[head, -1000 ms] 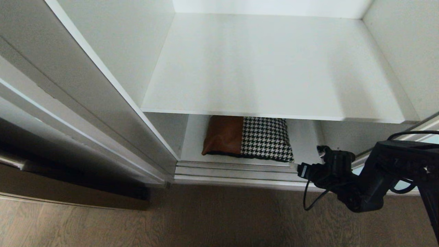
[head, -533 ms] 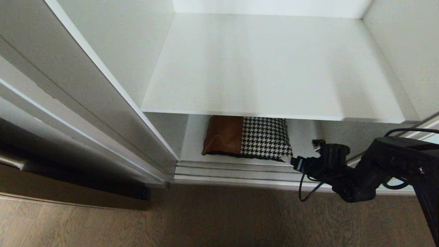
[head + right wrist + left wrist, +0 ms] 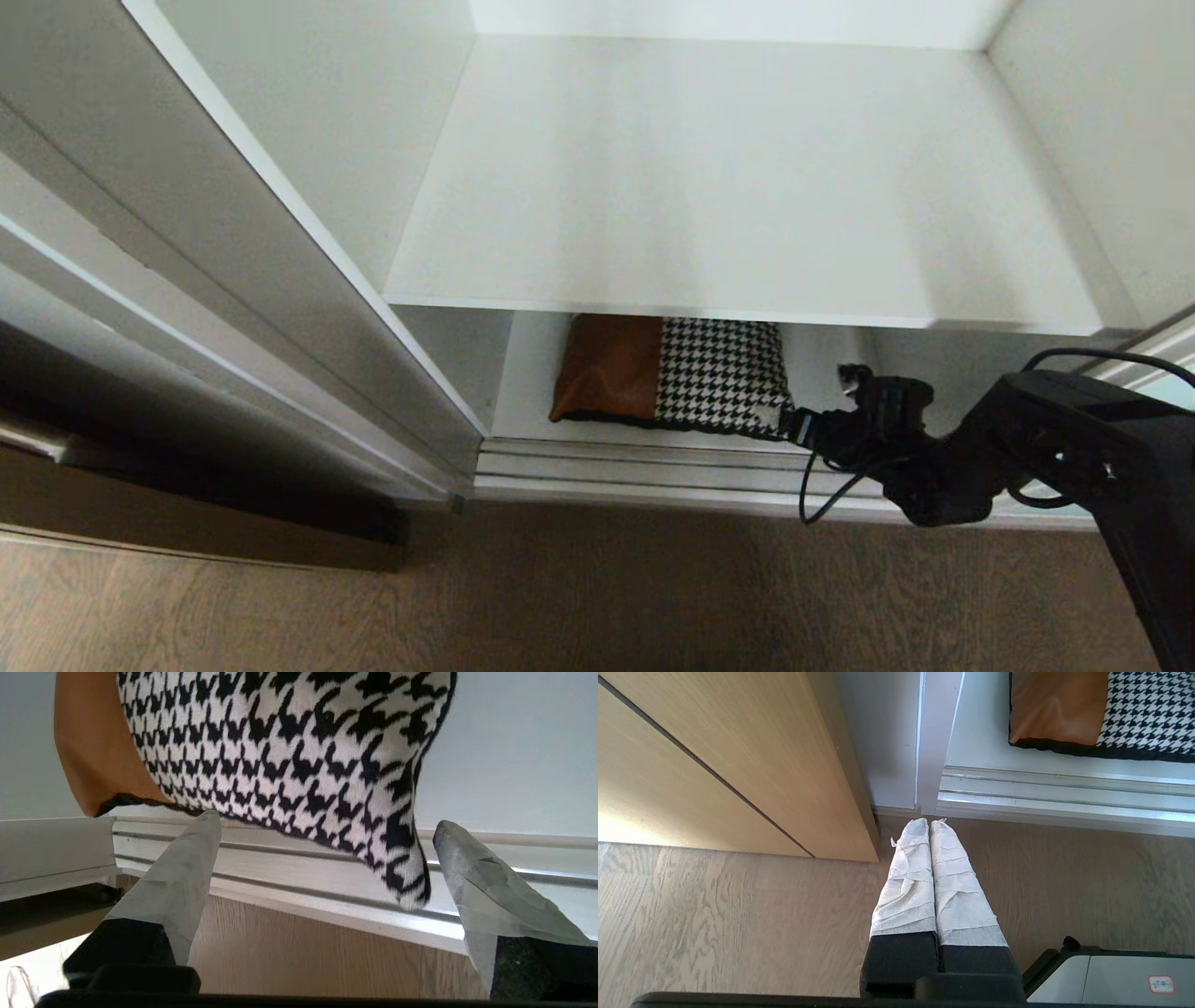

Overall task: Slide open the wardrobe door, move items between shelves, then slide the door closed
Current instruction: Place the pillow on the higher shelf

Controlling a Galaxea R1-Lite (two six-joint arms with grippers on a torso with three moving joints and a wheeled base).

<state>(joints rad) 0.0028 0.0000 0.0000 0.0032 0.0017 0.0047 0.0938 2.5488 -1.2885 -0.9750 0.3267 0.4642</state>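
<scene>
Wood door: light wood panel at the far left of the scene, standing on the wood-grain floor.
Left gripper: seen only in its own wrist view, hanging over the floor just in front of the wardrobe's left corner post; its two tape-wrapped fingers are pressed together with nothing between them.
Wardrobe side wall: white, rising at the left of the open compartment.
Upper shelf: broad white board, bare, filling the middle of the head view.
Lower shelf: white board under the upper one, only its near strip visible.
Cushion: lies flat on the lower shelf near its front edge, brown leather patch to the left, black-and-white houndstooth patch to the right, dark underside showing along the near edge; its far part is hidden under the upper shelf.
Door track: silver-white rails along the near edge of the wardrobe floor, just in front of the cushion.
Right gripper: reaches in low from the right over the track, at the cushion's near right corner; its fingers stand wide apart, one to each side of the houndstooth corner, holding nothing.
Sliding wardrobe door: a sliver of pale aqua glass and silver frame at the far right, behind the right arm.
</scene>
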